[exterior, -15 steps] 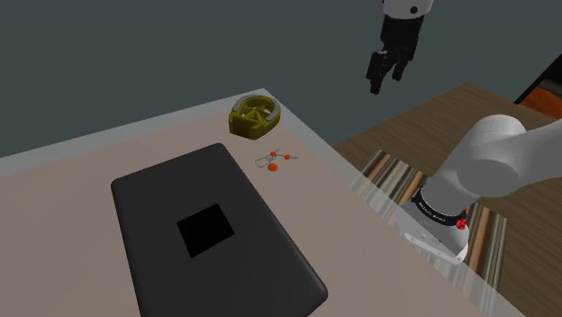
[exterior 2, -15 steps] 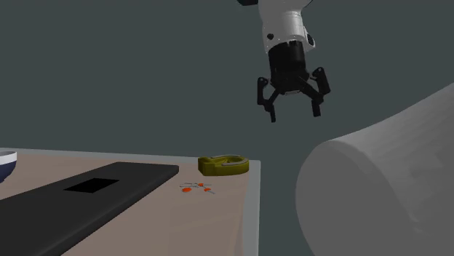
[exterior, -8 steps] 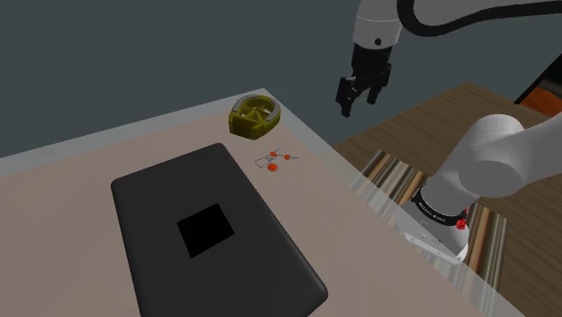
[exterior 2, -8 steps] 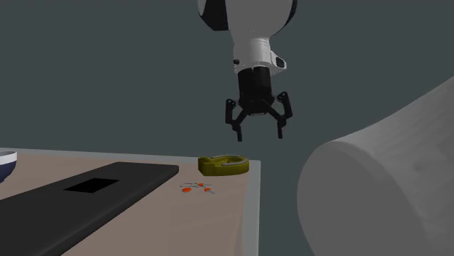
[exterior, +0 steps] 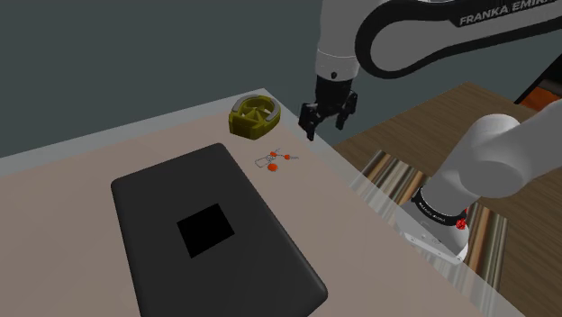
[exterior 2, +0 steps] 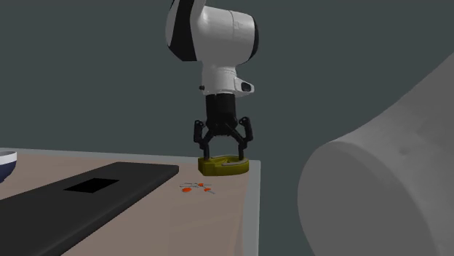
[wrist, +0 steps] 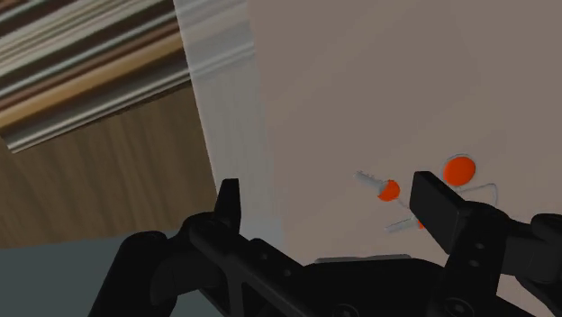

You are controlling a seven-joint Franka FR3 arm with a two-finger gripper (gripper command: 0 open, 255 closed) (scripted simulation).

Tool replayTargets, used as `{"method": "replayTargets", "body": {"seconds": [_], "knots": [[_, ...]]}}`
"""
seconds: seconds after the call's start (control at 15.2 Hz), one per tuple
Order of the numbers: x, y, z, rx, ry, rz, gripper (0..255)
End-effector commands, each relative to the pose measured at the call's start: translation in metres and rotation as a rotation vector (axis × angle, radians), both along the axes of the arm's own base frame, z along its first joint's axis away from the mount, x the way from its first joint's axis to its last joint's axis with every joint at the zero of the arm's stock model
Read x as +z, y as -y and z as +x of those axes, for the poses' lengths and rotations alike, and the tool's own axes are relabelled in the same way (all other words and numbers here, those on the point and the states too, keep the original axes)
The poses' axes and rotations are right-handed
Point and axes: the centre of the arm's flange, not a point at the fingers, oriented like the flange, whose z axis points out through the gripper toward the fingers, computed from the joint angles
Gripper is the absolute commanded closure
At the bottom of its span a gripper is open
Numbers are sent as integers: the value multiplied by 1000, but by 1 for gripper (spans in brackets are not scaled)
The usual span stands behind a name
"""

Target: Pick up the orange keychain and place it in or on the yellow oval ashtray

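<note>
Wrist view: my pincer is released and empty, jaws apart for the coming grasp. Orange keychain lies on the tabletop below, close to its edge; yellow oval ashtray sits near it, apart.

The tabletop is showing a smooth, matt beige finish; the black slab on it is looking just as matt. The floor is showing wood grain. The orange keychain is carrying thin grey wire that is looking like metal.
</note>
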Motion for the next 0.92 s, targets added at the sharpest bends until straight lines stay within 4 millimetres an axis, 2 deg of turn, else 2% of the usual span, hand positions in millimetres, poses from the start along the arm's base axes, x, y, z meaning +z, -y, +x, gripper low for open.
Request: {"method": "replayTargets", "body": {"seconds": [0.0, 0.59, 0.86], "knots": [[-13, -17, 12, -27, 12, 9, 0], [-66, -102, 61, -136, 58, 42, 0], [-84, -105, 63, -141, 60, 44, 0]]}}
